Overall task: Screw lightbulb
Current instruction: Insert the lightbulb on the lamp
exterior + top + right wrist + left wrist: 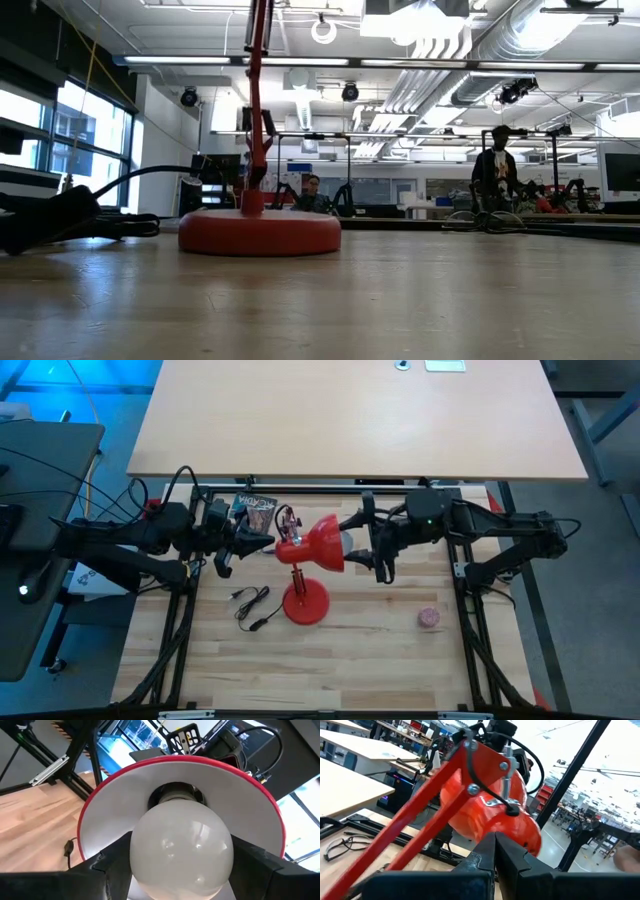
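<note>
A red desk lamp stands mid-table on its round base (305, 603), and its shade (322, 545) opens toward the table's right. The white lightbulb (182, 850) sits in the shade's mouth, its neck at the socket (176, 795). My right gripper (354, 546) reaches in level from the right and has a finger on each side of the bulb. My left gripper (268, 544) is shut, and its tips stand at the rear of the shade (520, 827), beside the lamp's arm joint. My left gripper points level from the table's left, its shut fingertips (492, 847) right at the shade's back; I cannot tell whether they touch it. My right gripper pinches the bulb's round globe (145, 870) between its two fingers (107, 867), one on each side. It comes level from the table's right, along the bulb's axis. The bulb is clear of the table, its neck inside the shade at the socket.
The lamp's black cord and plug (252, 605) lie left of the base. A small pink ball (429, 618) rests toward the near right. A printed packet (255, 510) lies at the far edge behind the left gripper. People show in the room beyond the table.
</note>
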`<move>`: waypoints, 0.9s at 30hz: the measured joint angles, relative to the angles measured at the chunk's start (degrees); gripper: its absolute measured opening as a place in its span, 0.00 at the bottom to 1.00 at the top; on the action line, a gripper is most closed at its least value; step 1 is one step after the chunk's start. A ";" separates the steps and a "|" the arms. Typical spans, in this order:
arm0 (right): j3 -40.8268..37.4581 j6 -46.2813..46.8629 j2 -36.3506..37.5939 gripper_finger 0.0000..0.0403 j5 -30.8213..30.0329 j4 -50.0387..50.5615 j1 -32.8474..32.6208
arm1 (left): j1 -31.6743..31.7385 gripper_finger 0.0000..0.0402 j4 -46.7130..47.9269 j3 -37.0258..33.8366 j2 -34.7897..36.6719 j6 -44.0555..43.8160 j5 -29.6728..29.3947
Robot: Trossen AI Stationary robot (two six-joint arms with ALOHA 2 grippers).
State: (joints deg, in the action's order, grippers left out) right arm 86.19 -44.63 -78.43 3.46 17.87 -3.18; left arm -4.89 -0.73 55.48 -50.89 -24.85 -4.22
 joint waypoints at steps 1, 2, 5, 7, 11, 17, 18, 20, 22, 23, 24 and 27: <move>0.00 -0.51 0.02 0.62 0.00 0.00 -0.18 | 0.00 0.00 0.00 0.00 0.00 -0.04 -0.30; 0.00 -0.94 0.02 0.62 -0.07 -0.03 -0.40 | 0.00 0.00 0.01 0.00 0.00 -0.05 -0.40; 0.00 -2.29 0.02 0.69 -2.10 0.03 -1.02 | 0.00 0.00 0.00 0.00 0.00 -0.08 -0.64; 0.00 -3.04 0.02 0.73 -5.18 0.14 -1.38 | 0.00 0.00 0.00 0.00 0.00 -0.10 -0.85; 0.00 -4.91 0.17 0.78 -13.08 -0.69 -1.72 | 0.02 0.00 -0.04 -0.04 0.09 -0.12 -1.43; 0.00 -5.72 0.15 0.79 -17.59 -2.42 -2.52 | -0.03 0.00 0.02 -0.04 0.07 -0.68 -0.83; 0.00 -5.38 0.15 0.79 -16.88 -2.30 -2.56 | 0.01 0.00 0.02 -0.04 0.09 -0.95 -1.04; 0.00 -5.30 0.15 0.79 -16.57 -1.74 -2.88 | 0.02 0.00 -0.04 -0.04 0.06 -1.09 -1.38; 0.00 -4.43 0.15 0.79 -16.42 -0.90 -2.99 | 0.02 0.00 0.00 -0.04 0.02 -1.09 -1.27; 0.00 -3.33 0.32 0.79 -16.32 -0.27 -3.02 | 0.01 0.00 0.00 -0.04 0.02 -1.09 -1.24; 0.00 -1.87 0.44 0.79 -16.25 0.24 -3.01 | 0.02 0.00 0.00 -0.04 0.01 -1.09 -1.27; 0.00 1.57 1.60 0.79 -15.11 2.35 -2.93 | 0.04 0.00 0.13 -0.04 0.28 -1.04 -1.39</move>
State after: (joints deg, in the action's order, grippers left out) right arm 86.19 -43.06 -76.84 -11.64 20.22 -6.11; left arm -4.84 -0.60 55.44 -50.61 -25.89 -5.61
